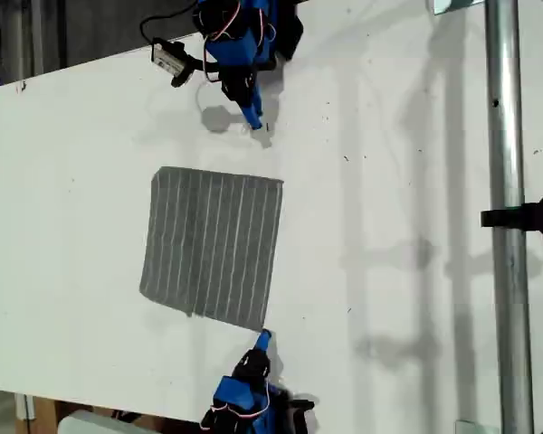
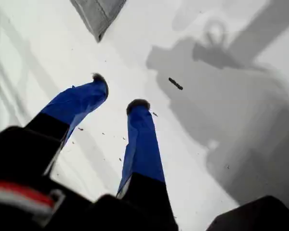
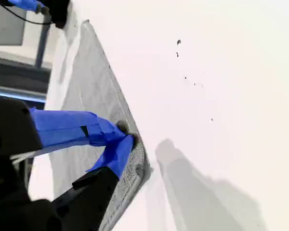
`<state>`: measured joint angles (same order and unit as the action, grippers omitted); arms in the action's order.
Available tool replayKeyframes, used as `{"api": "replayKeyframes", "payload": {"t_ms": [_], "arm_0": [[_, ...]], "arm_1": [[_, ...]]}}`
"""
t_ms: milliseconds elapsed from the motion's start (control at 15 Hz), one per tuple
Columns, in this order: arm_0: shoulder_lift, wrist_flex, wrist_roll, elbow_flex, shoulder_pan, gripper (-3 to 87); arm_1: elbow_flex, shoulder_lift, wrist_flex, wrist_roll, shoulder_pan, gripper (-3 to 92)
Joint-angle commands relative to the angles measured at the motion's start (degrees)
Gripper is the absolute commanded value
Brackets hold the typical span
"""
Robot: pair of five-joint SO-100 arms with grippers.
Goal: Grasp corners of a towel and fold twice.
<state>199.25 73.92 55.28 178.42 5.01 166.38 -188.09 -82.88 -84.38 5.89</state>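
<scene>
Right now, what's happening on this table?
A grey striped towel lies flat on the white table between two blue arms. My second gripper has closed its fingertips onto one corner of the towel, at the bottom of the exterior view. My first gripper is open above bare table, apart from the nearest corner. No fold has been made yet.

Grey towel [image 1: 213, 247] on white table [image 1: 416, 181]

White tabletop [image 1: 416, 181], lit from above, with soft grey shadows and small dark specks. A vertical metal pole [image 1: 504, 217] carrying a black clamp [image 1: 525, 217] stands at the exterior view's right.
</scene>
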Motion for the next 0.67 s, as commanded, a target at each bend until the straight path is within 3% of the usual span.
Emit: {"api": "replayKeyframes", "payload": {"t_ms": [0, 600], "arm_0": [[0.0, 0.2, 30.3, 0.3, 7.5, -2.6], [0.0, 0.2, 30.7, 0.3, 7.4, -2.6]], "arm_1": [[-0.7, -0.3, -0.7, 1.2, 0.8, 1.4], [-0.9, -0.3, -0.8, 0.8, -0.6, -0.2]]}}
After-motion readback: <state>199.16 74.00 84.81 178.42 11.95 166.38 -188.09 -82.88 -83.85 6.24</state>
